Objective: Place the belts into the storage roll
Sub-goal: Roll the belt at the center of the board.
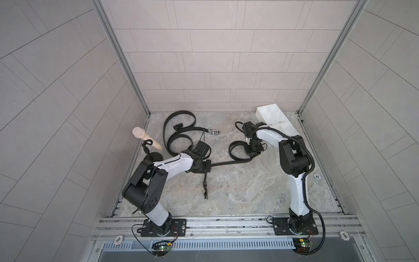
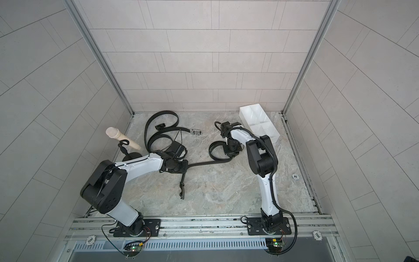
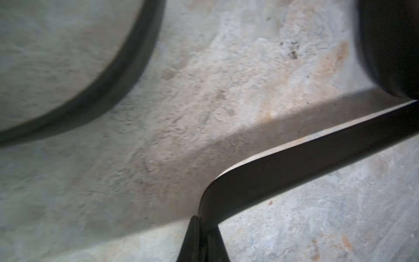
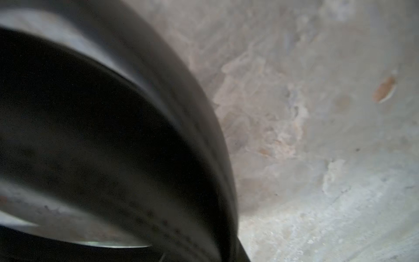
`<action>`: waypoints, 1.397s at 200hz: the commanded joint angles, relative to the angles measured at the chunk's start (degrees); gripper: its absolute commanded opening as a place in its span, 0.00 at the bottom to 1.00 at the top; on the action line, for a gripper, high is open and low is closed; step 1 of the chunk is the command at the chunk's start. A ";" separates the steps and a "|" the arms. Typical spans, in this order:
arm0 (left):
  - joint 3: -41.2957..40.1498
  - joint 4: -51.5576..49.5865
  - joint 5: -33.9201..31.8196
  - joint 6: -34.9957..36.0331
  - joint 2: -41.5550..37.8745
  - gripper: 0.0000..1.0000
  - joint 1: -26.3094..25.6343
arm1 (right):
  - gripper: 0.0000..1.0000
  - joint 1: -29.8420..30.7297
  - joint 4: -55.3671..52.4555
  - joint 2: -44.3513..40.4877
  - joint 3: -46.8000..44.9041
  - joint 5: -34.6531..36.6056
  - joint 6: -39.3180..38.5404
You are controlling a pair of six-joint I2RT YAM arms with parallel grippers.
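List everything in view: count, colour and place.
belts: three, black, loose curves across the table's back and middle; none seen in the tray.
tray: one, white, divided, back right corner.
stand: one, black base and stem, with a beige microphone by it, left edge.
tokens: three, white; one on the table's right side, two on the front rail.
table: one, grey marbled.
arms: two, white and black, mounted on the front rail.
left end effector: black, shut on a belt, mid table.
right end effector: black, at that belt's loop; grip unclear.
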 commanded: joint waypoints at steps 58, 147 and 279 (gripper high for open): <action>-3.69 -15.67 -12.48 -0.51 -2.96 0.00 8.02 | 0.23 -5.52 -6.67 4.10 -3.03 14.77 -3.92; 25.81 -21.23 -16.37 4.79 14.42 0.00 -8.60 | 0.00 -4.33 -7.58 3.64 -3.93 14.54 -4.39; 73.18 -34.56 -25.36 25.22 48.36 0.67 -8.49 | 0.00 14.06 0.66 -7.56 -22.49 1.04 11.10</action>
